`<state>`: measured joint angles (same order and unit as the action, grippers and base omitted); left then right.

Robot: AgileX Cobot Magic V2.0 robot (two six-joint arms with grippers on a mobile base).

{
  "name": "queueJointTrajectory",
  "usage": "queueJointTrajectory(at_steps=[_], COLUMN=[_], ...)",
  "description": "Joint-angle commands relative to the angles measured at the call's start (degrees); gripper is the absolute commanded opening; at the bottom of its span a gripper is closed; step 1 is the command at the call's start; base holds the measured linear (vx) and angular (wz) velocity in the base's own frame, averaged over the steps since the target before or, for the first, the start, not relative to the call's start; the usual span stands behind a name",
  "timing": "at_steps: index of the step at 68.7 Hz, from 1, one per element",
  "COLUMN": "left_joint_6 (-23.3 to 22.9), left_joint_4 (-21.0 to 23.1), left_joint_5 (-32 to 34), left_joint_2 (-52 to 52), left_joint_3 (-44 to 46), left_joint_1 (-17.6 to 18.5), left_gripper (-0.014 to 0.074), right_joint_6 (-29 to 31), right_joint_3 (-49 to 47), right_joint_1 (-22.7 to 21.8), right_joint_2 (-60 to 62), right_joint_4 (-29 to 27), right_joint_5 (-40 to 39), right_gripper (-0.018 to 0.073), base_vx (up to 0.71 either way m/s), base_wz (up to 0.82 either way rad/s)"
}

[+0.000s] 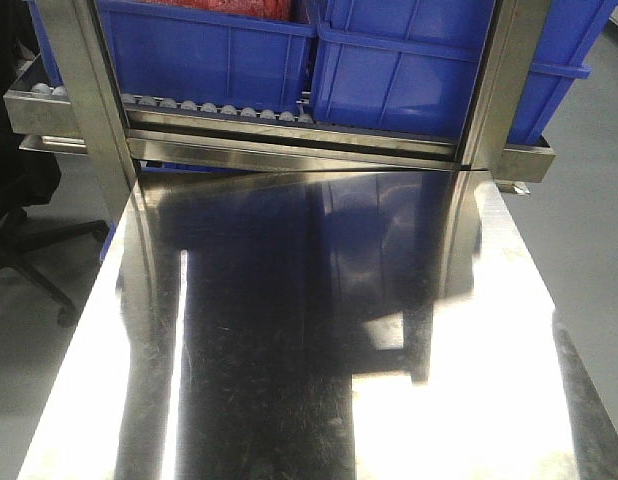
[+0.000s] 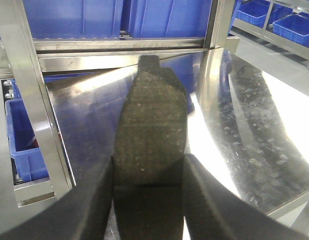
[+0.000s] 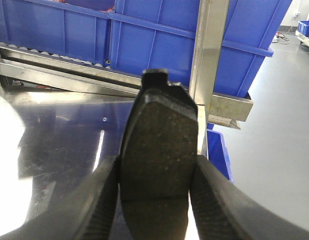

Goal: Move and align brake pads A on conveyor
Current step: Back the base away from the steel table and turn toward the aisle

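Both tools are loaded here. The left tool (image 2: 149, 167) is closed down narrow on the first brake pad (image 2: 152, 110). Its black fingers (image 2: 94, 200) squeeze the pad's two long edges, so the pad pokes straight out ahead of the wrist. The rough, speckled dark grey face is toward the camera, and a thin groove crosses it right about where the fingers grip. Underneath it we see the shiny steel table (image 2: 254, 130), though we can't tell how high the pad sits above it.

Same deal on the other side: the right tool (image 3: 155, 165) pinches the second brake pad (image 3: 159, 130) by its long edges. The little tab at the pad's far end points toward a steel upright (image 3: 209, 50) and the blue bins (image 3: 159, 40) behind it. That pad hangs near the table's edge, with grey floor (image 3: 274, 140) off to the side.

The front camera just gives us the table (image 1: 289, 380) reflecting the bins (image 1: 209, 50). There's also a row of rollers (image 1: 219, 108) under them and an office chair (image 1: 29, 240) off at the picture's left edge.
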<state>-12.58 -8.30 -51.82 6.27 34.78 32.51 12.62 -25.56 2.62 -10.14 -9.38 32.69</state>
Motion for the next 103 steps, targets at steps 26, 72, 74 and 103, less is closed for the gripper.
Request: queueJointTrajectory(at_steps=[26,72,74,103], left_joint_6=[0.1,0.1,0.1,0.1], left_joint_4=[-0.2,-0.2,-0.2,-0.1], left_joint_5=[5.7,5.6,5.6,5.3], left_joint_2=[1.0,1.0,1.0,1.0], left_joint_3=[1.3,1.3,1.3,1.3], left_joint_1=[0.3,0.3,0.3,0.3], left_gripper=[-0.0006,-0.0006,-0.0006,-0.0006], right_joint_6=[0.5,0.5,0.5,0.5], right_joint_3=[-1.6,-1.6,-1.6,-1.6], right_joint_1=[-0.2,-0.2,-0.2,-0.2], right_joint_2=[-0.5,-0.5,-0.5,-0.5], right_joint_4=[-1.6,-1.6,-1.6,-1.6], right_joint_5=[-6.0,-6.0,-6.0,-6.0], right_gripper=[-0.0006,-0.0006,-0.0006,-0.0006], base_vx=[-0.03,-0.2,-0.23,-0.22], base_wz=[0.12,0.8,0.88,0.87])
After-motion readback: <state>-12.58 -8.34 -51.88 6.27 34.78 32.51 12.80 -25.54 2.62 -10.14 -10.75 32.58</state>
